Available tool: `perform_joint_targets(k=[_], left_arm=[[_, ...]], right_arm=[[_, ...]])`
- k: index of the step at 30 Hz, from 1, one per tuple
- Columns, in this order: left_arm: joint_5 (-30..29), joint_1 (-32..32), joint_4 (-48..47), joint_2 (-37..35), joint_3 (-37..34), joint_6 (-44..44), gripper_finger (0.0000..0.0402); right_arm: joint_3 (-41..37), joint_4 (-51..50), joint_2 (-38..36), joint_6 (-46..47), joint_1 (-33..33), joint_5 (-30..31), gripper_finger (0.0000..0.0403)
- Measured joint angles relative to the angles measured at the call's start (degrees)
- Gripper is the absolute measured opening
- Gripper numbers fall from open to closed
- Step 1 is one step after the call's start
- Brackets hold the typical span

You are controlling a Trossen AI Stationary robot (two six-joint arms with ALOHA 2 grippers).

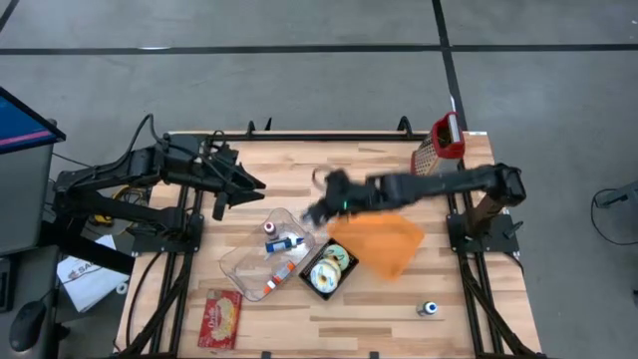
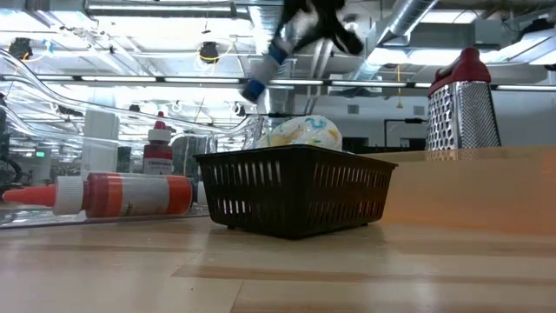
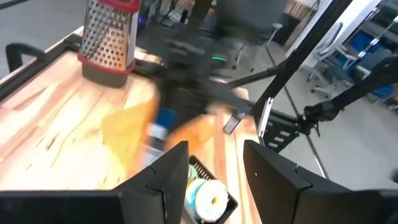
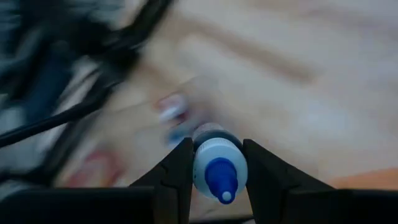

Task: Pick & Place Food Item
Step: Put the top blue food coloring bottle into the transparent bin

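The small blue-capped bottle point(image 4: 216, 167) is pinched in the right gripper point(image 4: 216, 163), up in the air above the clear tray point(image 1: 242, 261). This is the carrying step. Next it needs a spot, maybe the clear tray just below. The left gripper point(image 3: 216, 167) waits, spread apart.

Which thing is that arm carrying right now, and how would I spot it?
Start at the wooden table and find the right arm stretched over its middle, above the clear tray. Between the jaws of the right gripper sits a small white bottle. Unlike the red-labelled bottle lying in the tray, it has a blue cap and hangs in the air.
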Motion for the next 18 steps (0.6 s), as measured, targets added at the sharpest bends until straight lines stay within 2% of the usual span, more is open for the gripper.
perform_joint_targets(k=[3, 8, 11, 18], left_arm=[[0.00, 0.00, -0.44, -0.56, 0.02, 0.03, 0.0150], [-0.01, -0.74, -1.92, -2.51, 0.09, 0.01, 0.0150], [-0.01, -1.38, -3.07, -3.80, 0.09, -0.31, 0.0150], [-0.75, -4.06, -5.03, -6.52, 0.04, -1.93, 0.0150]], right_arm=[[1.12, 5.14, 2.82, 3.64, 5.28, 1.11, 0.0102], [7.99, 7.55, 10.58, 4.90, 7.23, 2.87, 0.0102], [14.45, 5.17, 16.44, 4.20, 7.03, 1.24, 0.0102], [29.84, -11.51, 27.78, 3.35, 7.54, -2.02, 0.0102]])
